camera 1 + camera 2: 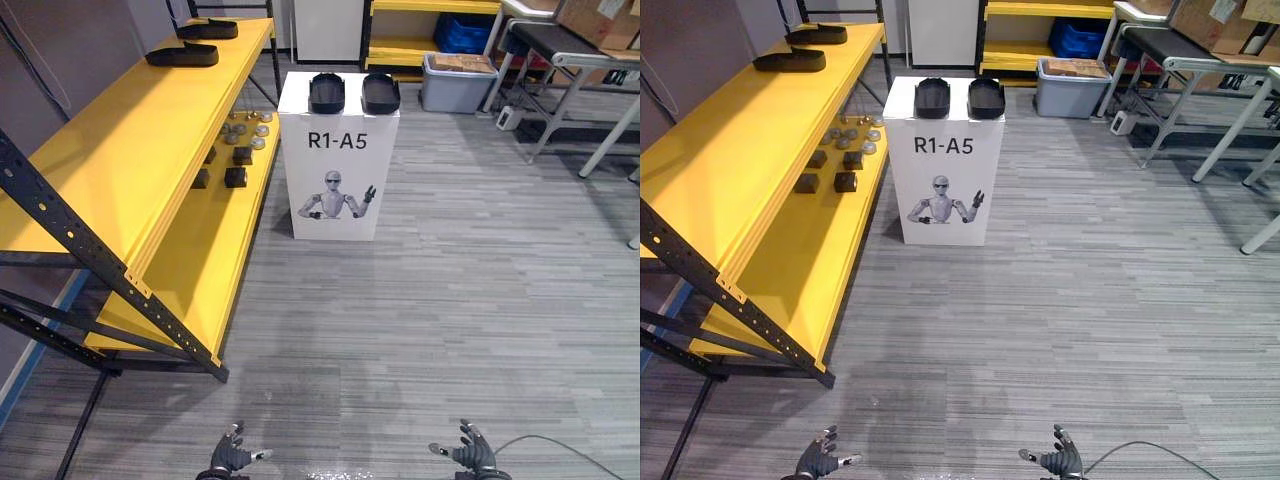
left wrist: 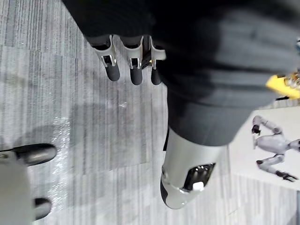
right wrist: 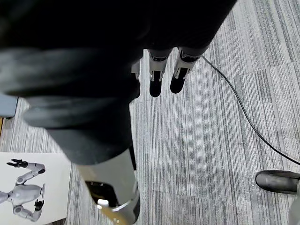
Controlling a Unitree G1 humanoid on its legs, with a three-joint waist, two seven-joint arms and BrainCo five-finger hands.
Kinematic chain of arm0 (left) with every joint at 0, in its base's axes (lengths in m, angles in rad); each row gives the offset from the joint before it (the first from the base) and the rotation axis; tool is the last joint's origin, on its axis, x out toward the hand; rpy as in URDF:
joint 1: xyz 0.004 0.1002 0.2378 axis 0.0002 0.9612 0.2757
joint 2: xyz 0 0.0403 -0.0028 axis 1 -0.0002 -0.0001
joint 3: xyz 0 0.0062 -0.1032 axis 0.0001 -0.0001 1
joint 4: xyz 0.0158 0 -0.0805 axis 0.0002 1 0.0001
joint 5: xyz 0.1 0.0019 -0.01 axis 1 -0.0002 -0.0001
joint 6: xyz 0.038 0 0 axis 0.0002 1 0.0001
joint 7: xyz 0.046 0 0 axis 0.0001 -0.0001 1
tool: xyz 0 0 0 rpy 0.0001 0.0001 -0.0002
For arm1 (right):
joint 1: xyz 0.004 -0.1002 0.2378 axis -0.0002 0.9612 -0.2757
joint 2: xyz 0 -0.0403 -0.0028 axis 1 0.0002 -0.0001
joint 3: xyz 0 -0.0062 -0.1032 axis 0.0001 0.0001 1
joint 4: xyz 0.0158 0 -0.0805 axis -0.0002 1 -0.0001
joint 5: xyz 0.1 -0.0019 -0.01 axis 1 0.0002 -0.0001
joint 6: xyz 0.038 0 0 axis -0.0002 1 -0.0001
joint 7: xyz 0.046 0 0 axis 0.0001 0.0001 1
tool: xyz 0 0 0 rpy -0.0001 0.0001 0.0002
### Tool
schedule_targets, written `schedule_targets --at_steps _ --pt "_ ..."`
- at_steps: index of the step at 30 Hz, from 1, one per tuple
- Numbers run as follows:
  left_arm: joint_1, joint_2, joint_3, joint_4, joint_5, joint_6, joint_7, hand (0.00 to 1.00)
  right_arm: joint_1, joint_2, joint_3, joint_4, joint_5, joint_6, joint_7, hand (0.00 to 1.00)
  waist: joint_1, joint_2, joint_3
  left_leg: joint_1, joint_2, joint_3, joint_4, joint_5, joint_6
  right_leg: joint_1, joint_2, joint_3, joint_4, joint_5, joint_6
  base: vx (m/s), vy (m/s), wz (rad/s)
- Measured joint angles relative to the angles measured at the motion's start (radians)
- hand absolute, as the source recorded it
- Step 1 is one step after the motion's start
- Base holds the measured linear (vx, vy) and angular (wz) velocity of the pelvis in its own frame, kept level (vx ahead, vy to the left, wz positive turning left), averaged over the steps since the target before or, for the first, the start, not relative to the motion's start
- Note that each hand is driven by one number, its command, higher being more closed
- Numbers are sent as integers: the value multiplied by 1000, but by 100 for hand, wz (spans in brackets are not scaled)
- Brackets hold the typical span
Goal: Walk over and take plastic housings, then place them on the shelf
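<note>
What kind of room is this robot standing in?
Probably a workshop or robot test lab: a yellow shelf rack holding small parts, a white labelled stand carrying two black plastic housings, and work tables beyond.

Left hand (image 1: 232, 456) and right hand (image 1: 472, 454): silver fingers, dark tips, dark ribbed wrist covers

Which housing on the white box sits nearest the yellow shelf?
The left housing; the right housing lies farther from the shelf.

Black "R1-A5" on the white stand's (image 1: 338, 160) front, above a robot picture (image 1: 336, 196).
</note>
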Motion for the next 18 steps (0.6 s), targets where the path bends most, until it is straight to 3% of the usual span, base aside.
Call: schedule_targets --at_steps 18 --pt "25 9 38 -83 16 -7 3 0 -36 -53 15 0 20 0 7 0 -3 -2 3 6 -4 16 -24 4 2 -5 -1 11 -13 -2 2 -22 8 -2"
